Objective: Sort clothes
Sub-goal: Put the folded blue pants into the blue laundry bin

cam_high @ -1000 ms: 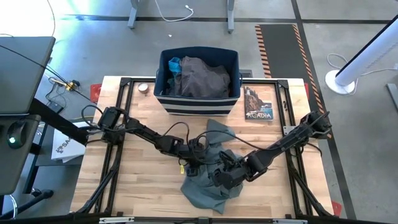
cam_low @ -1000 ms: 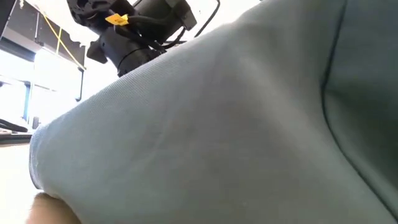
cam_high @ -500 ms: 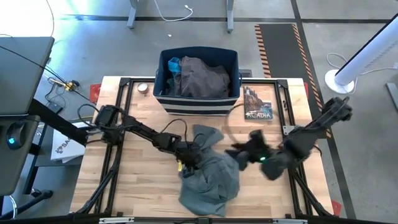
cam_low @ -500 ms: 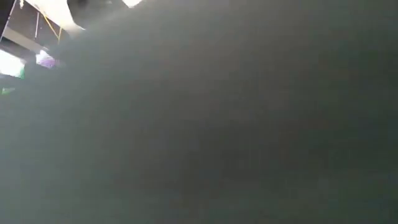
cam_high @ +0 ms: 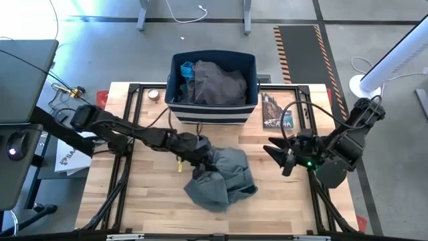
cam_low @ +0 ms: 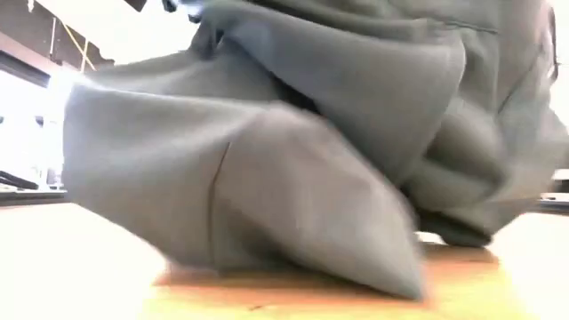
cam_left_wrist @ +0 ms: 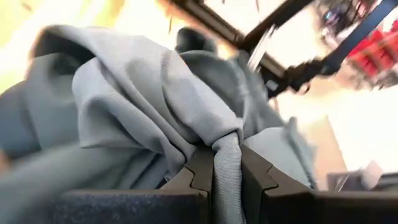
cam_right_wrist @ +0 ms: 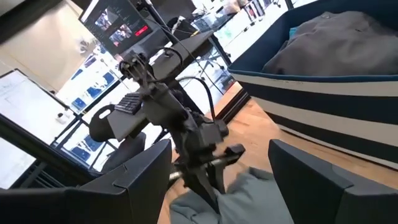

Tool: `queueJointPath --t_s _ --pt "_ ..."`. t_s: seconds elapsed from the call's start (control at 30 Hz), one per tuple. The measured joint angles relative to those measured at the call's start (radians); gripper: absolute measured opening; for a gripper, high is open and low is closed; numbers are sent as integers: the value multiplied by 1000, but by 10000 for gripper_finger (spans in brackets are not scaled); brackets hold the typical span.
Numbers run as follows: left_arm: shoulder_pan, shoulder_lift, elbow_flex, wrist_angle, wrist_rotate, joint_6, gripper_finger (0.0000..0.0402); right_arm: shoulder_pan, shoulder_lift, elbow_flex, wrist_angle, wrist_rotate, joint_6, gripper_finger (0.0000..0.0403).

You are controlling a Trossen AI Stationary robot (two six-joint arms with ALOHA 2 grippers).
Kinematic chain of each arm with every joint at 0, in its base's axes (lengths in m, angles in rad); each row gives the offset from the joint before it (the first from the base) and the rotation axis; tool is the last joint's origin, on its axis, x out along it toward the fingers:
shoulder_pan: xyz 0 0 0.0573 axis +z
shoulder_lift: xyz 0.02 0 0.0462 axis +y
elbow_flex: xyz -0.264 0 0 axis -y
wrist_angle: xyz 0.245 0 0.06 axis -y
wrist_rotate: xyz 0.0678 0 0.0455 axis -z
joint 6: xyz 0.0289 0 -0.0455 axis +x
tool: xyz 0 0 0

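Soft, floppy grey-green shirt [cam_high: 221,179] hanging over worktop [cam_high: 147,201], light & drapey; left gripper [cam_high: 198,151] pinching bunched fold, right gripper [cam_high: 282,154] spread, off to side.

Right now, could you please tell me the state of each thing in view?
Shirt: crumpled and hanging over the table, one fold pinched.
Left end effector: shut on the shirt.
Right end effector: open, empty, apart from the shirt.
Bin: upright, holding clothes.

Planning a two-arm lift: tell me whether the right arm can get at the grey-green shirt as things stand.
Probably yes: the right gripper hangs open beside the grey-green shirt with bare table between them; the left gripper pinches a fold on the far side.
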Motion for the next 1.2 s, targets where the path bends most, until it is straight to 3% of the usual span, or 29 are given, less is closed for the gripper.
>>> queueJointPath --t_s 0.67,0.97,1.2 --pt "50 -222 3 447 -119 -410 25 0 0 0 -5 3 -80 263" --pt "211 -238 183 339 -83 -365 25 0 -3 0 26 29 -139 263" --pt "441 -238 346 183 23 -281 25 0 -9 0 58 29 -182 263"
